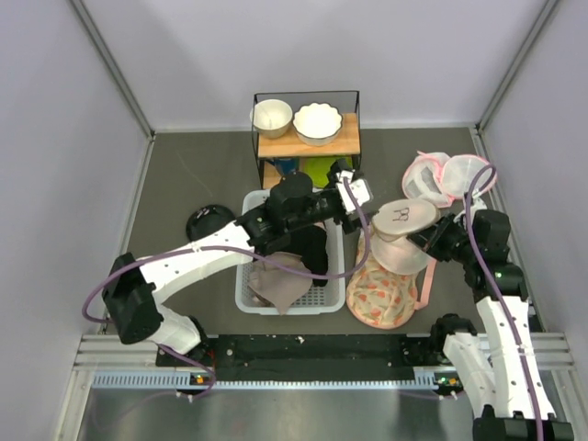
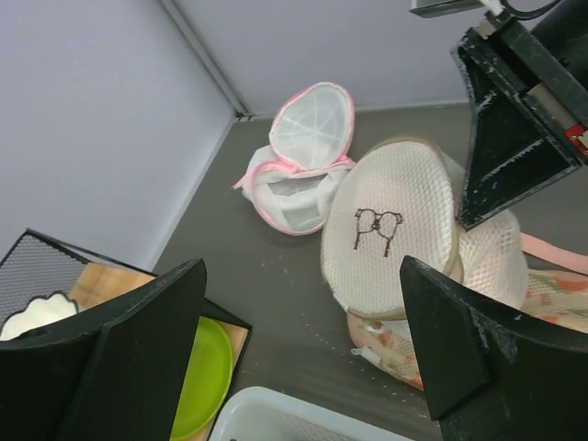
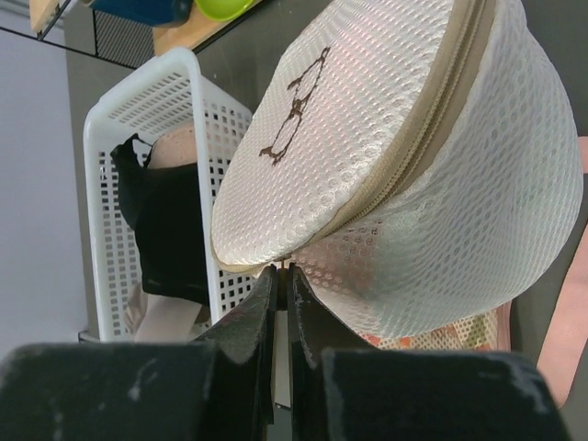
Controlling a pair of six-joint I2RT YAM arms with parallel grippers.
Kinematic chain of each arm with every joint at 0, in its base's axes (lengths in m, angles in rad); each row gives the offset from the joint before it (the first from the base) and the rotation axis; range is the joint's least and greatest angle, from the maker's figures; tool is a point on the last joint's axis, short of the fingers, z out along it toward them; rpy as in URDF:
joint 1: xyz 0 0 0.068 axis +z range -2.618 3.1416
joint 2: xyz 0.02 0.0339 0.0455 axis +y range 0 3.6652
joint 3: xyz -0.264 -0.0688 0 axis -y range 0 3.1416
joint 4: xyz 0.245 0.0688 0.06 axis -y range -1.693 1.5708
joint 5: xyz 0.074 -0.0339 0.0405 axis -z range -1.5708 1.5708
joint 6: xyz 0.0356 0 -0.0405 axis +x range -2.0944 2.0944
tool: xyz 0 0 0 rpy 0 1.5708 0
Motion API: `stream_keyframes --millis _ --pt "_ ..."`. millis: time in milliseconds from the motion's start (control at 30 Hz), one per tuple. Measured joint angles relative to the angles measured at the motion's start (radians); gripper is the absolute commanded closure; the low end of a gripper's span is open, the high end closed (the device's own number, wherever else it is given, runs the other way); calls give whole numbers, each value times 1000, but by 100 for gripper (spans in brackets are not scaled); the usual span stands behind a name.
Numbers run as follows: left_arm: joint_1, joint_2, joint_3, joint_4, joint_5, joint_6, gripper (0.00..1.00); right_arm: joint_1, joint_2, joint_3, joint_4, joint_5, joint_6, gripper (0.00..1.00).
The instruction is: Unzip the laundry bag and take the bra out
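Note:
The laundry bag [image 1: 401,241] is a white mesh drum with a beige zip around its round lid [image 1: 404,217]. It stands right of the basket, on a floral piece. My right gripper [image 1: 425,242] is shut on the small zip pull at the lid's edge [image 3: 281,268], where the lid [image 3: 331,129] gapes slightly from the bag's body [image 3: 459,239]. My left gripper [image 1: 355,191] is open and empty, just left of and above the bag [image 2: 404,225], not touching it. The bra is hidden; only a faint pink tint shows through the mesh.
A pink-trimmed twin-dome mesh bag [image 1: 446,176] lies behind the right arm. A flat peach floral piece [image 1: 378,296] lies under the bag. A white basket [image 1: 255,292] holds dark and beige clothes. A wire shelf [image 1: 307,140] with two bowls stands behind. A black object [image 1: 207,221] lies left.

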Motion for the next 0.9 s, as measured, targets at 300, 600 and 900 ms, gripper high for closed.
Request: stream_keyframes --millis 300,600,900 --pt "-135 103 4 -16 21 -7 16 0 -35 41 -82 -14 -34 100" --pt "-181 256 11 -3 -53 -5 57 0 -51 65 -116 -14 -45 100" --pt "-182 281 37 37 -149 58 100 0 -58 128 -185 66 -101 100"
